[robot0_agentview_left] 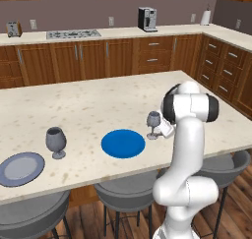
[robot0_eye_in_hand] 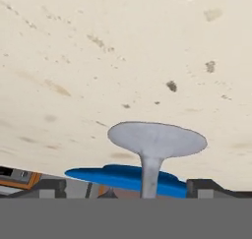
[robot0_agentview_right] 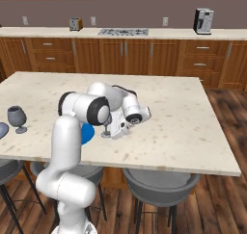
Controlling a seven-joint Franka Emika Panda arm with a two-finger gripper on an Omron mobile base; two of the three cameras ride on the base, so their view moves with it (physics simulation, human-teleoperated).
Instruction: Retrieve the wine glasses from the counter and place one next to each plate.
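Note:
The slim bluish wine glass [robot0_agentview_left: 153,124] stands upright on the island just right of the blue plate [robot0_agentview_left: 123,143]. My gripper [robot0_agentview_left: 163,130] is low at its right side. In the hand view my gripper [robot0_eye_in_hand: 128,186] is open; its fingertips [robot0_eye_in_hand: 53,186] stand wide apart on either side of the glass stem [robot0_eye_in_hand: 149,176] without touching it, the round foot [robot0_eye_in_hand: 157,139] is beyond them and the bowl is hidden. The dark grey wine glass [robot0_agentview_left: 55,141] stands beside the grey plate [robot0_agentview_left: 20,168]. Behind lies the counter [robot0_agentview_left: 123,33].
The plates and glasses are on the beige island [robot0_agentview_left: 98,100], with grey stools [robot0_agentview_left: 123,191] along its near edge. On the counter are a coffee machine [robot0_agentview_left: 147,19], a toaster [robot0_agentview_left: 13,29], a cooktop [robot0_agentview_left: 74,34] and a paper towel roll [robot0_agentview_left: 205,17].

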